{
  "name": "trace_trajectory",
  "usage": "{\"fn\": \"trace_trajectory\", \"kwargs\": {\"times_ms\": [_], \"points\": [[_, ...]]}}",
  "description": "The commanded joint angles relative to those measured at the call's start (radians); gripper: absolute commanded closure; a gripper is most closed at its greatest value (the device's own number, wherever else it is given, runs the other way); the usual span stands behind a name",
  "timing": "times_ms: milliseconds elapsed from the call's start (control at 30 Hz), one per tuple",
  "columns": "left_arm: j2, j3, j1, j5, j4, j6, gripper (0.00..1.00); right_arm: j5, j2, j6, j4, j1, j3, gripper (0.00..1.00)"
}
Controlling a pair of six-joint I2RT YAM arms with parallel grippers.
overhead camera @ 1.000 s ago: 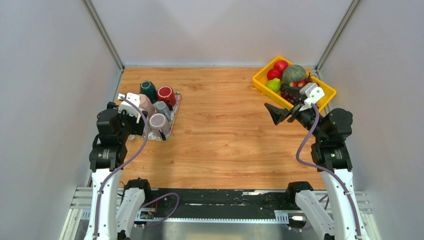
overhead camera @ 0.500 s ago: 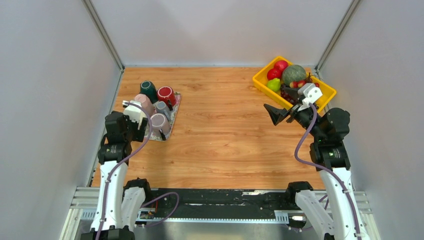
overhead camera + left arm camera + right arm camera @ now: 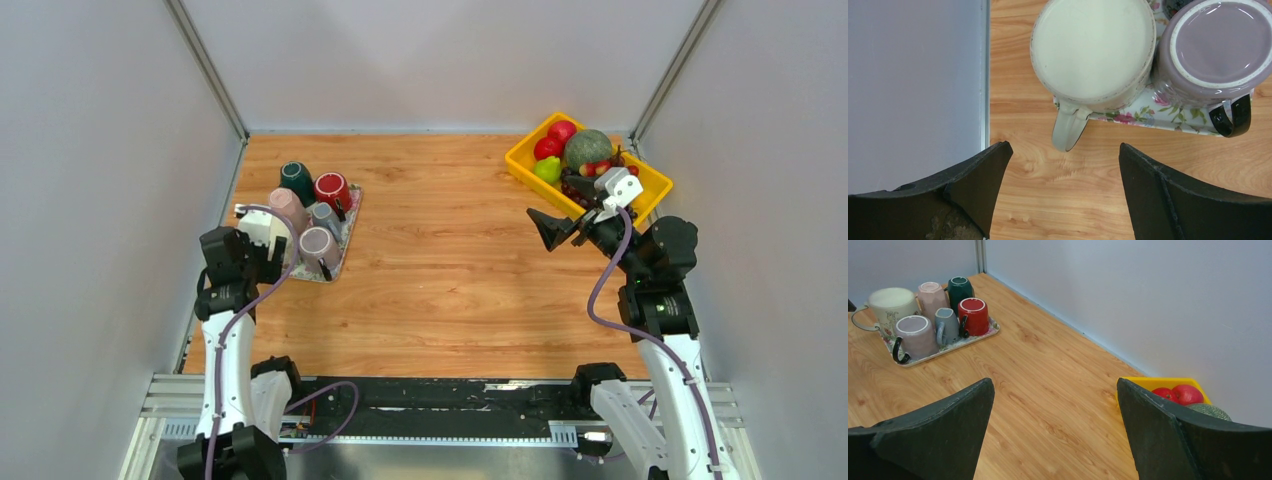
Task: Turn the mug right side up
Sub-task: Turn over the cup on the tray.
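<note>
A floral tray [image 3: 348, 218] at the left holds several mugs. In the left wrist view a cream mug [image 3: 1093, 47] and a purple mug [image 3: 1218, 45] with a black handle stand upside down on the tray [image 3: 1148, 112], bases up. My left gripper [image 3: 1063, 147] is open and empty, above the wood just short of the cream mug's handle. In the top view it [image 3: 268, 248] is at the tray's near left corner. My right gripper [image 3: 545, 225] is open and empty, raised at the right, far from the mugs [image 3: 1054, 382].
Pink [image 3: 288, 208], grey [image 3: 323, 215], red [image 3: 332, 188] and dark green [image 3: 296, 178] mugs stand on the same tray. A yellow bin [image 3: 525, 160] of fruit is at the back right. The left wall runs close beside the tray.
The left arm has come down lower, its gripper staying by the tray's near left corner. The right arm has hardly moved.
</note>
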Motion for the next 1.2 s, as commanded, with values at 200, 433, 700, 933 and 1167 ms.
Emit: {"fn": "trace_trajectory", "kwargs": {"times_ms": [200, 433, 700, 933, 1167], "points": [[0.060, -0.023, 0.073, 0.145, 0.103, 0.061, 0.11, -0.011, -0.003, -0.001, 0.045, 0.005, -0.009, 0.00], [0.091, -0.027, 0.146, 0.259, 0.102, 0.119, 0.15, -0.014, 0.001, -0.002, 0.044, 0.006, -0.011, 0.00], [0.159, -0.007, 0.237, 0.418, 0.073, 0.243, 0.22, -0.011, 0.001, -0.004, 0.043, 0.005, -0.012, 0.00], [0.191, 0.024, 0.263, 0.510, 0.017, 0.356, 0.22, -0.008, 0.028, -0.013, 0.042, 0.005, -0.014, 0.00], [0.282, 0.084, 0.269, 0.560, -0.004, 0.414, 0.22, -0.091, 0.077, -0.032, 0.001, -0.055, 0.008, 0.00]]}}
